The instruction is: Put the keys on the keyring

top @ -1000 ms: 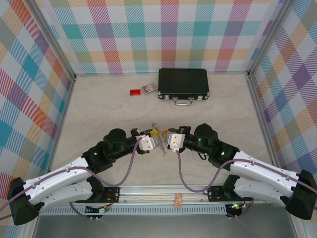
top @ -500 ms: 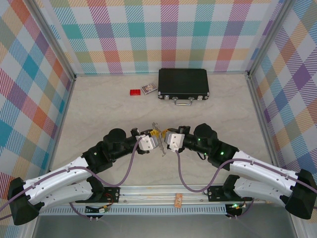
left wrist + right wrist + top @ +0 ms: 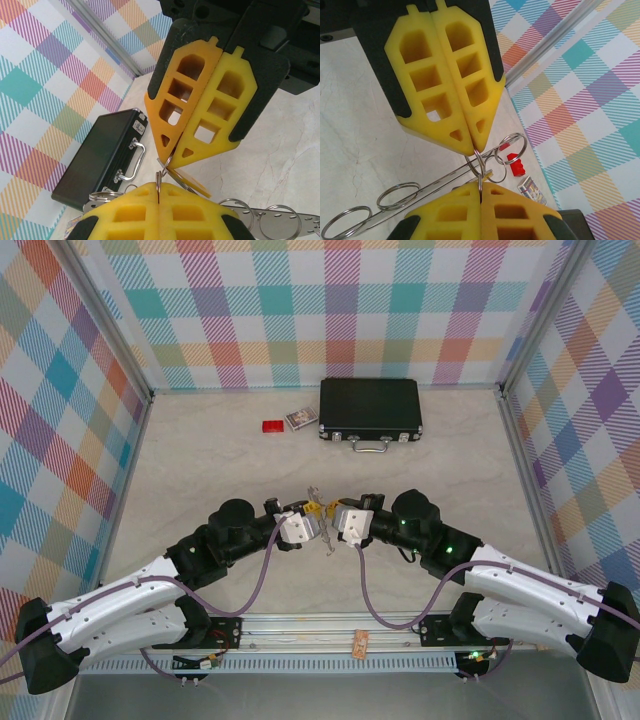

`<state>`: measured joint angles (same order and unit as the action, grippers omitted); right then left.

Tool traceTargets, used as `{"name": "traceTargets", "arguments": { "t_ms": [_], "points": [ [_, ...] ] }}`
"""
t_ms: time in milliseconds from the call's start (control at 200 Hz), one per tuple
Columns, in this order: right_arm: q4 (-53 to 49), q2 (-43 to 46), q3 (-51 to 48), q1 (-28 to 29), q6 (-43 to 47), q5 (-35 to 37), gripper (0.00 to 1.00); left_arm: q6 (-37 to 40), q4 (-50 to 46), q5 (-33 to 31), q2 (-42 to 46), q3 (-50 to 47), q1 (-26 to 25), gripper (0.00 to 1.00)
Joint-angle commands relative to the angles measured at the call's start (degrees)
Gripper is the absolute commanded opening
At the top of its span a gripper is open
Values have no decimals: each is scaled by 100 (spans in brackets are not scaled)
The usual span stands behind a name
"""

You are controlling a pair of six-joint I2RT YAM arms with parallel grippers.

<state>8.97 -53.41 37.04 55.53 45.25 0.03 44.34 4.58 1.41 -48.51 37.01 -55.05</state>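
While both of my arms meet at the middle of the top view, well above the table [image 3: 200, 470], the contents read as follows.

- Grippers, two. My left gripper [image 3: 158, 187] has its yellow fingers pressed flat together, with a thin wire caught in the seam. My right gripper [image 3: 480, 191] is clamped the same way, tip to tip with the left.
- Keyring [image 3: 158, 176], one small wire loop. It is pinched at both ends between the two sets of fingertips and held clear of the table.
- Yellow-orange key [image 3: 189, 181], one. It hangs at the loop, just right of centre in the left wrist view. I cannot tell a plain silver key from the other metal there.
- Metal strip [image 3: 440, 181], one. It runs from the lower left of the right wrist view up towards the centre, behind the loop.
- Split rings [image 3: 398, 196] on that strip, three counted in the right wrist view, apart from the loop I grip.
- Black case [image 3: 370, 408], one, closed, top centre of the top view, with its silver handle [image 3: 371, 446] on the near edge.
- Red block [image 3: 272, 426], one, left of the case.
- Small printed box [image 3: 301, 419], one, between block and case.
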Motion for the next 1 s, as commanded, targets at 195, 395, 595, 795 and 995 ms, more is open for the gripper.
{"name": "traceTargets", "arguments": {
  "t_ms": [195,395,595,795,995],
  "points": [
    [156,13,47,28,-78,-42,0,-80,122,56,47,174,-68,0],
    [125,-112,84,78,24,-152,0,-98,135,39,50,179,-68,0],
    [91,-147,34,122,70,-113,0,-169,216,-8,9,185,-68,0],
    [27,-87,17,145,71,-28,0,-195,250,-82,9,175,-69,0],
    [257,91,-107,146,-105,328,0,-194,257,-71,64,145,-68,0]
  ]
}}
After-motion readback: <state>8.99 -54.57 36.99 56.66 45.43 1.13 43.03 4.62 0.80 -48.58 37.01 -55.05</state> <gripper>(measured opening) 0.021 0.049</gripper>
